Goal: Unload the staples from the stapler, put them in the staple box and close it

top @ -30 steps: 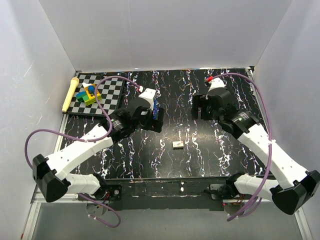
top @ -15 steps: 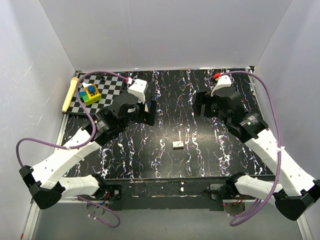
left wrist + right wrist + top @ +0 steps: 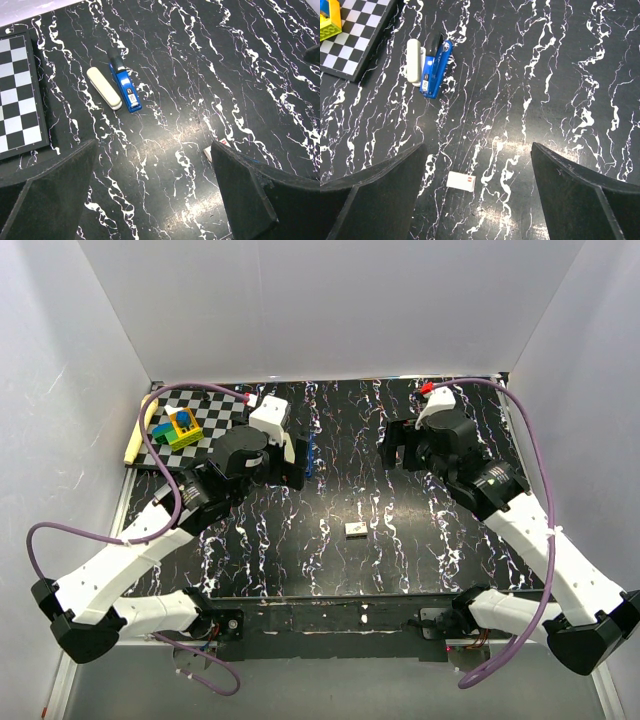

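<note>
Glossy black marbled table (image 3: pixel 210 70); slim blue stapler (image 3: pixel 125 88) flat; left gripper (image 3: pixel 153 146), right gripper (image 3: pixel 477 146) spread.

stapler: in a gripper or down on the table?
Down on the table. The stapler lies flat beside a cream bar; the left gripper and right gripper are open, empty, and apart from it.

Plain white walls (image 3: pixel 330 310) enclose a glossy black tabletop (image 3: pixel 400 560) veined with white streaks.
</note>
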`<act>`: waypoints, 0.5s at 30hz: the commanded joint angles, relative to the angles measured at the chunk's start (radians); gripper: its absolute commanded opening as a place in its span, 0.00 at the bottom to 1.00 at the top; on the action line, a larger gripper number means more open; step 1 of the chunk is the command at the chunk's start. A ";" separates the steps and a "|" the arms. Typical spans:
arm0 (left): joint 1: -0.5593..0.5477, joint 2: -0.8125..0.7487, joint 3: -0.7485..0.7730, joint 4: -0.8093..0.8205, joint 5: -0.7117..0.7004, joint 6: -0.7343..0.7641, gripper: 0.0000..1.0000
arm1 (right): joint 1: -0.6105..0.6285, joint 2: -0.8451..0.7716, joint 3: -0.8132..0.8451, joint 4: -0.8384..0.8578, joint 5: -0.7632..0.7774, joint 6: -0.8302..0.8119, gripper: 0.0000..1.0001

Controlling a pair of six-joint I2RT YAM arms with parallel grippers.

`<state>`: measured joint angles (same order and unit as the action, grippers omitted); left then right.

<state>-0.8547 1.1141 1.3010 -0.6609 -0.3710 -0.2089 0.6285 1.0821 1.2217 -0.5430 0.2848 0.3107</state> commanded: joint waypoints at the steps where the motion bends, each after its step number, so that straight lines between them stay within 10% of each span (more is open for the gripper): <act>1: -0.004 -0.028 0.020 0.018 -0.013 0.014 0.98 | -0.003 -0.002 0.051 0.072 -0.016 0.001 0.93; 15: -0.004 -0.036 0.009 0.035 -0.016 0.022 0.98 | -0.003 0.009 0.062 0.068 -0.047 -0.001 0.94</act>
<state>-0.8547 1.1061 1.3006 -0.6498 -0.3710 -0.2012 0.6285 1.0943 1.2411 -0.5198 0.2554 0.3111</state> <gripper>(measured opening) 0.981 0.938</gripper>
